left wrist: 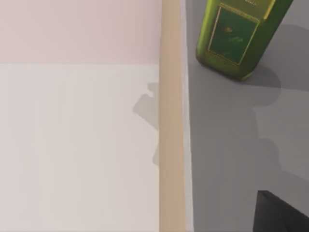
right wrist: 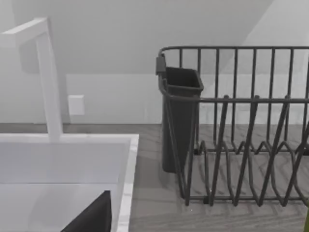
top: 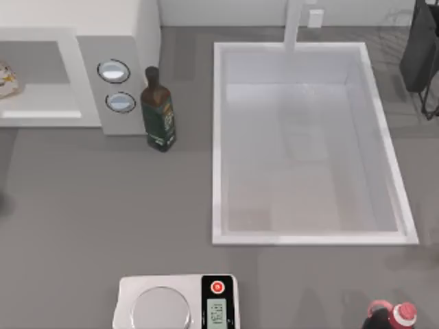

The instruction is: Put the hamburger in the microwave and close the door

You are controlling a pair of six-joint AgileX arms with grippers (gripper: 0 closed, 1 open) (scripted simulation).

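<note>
The white microwave [top: 130,41] stands at the table's back left, with two round silvery knobs [top: 114,70] on its grey side panel. The pale tan hamburger [top: 5,79] lies in the grey cavity [top: 38,65], cut off by the top view's left edge. The door is open. The left wrist view looks down along the table's edge. A dark part of my left gripper [left wrist: 282,215] shows at its corner. A dark part of my right gripper [right wrist: 91,217] shows over the sink's rim.
A dark green bottle [top: 159,110] stands right beside the microwave's knob panel. A large white sink [top: 218,171] with a tap fills the middle right. A dark dish rack [right wrist: 231,125] is at the back right. A white scale [top: 177,301] and a red bottle [top: 391,315] sit at the front edge.
</note>
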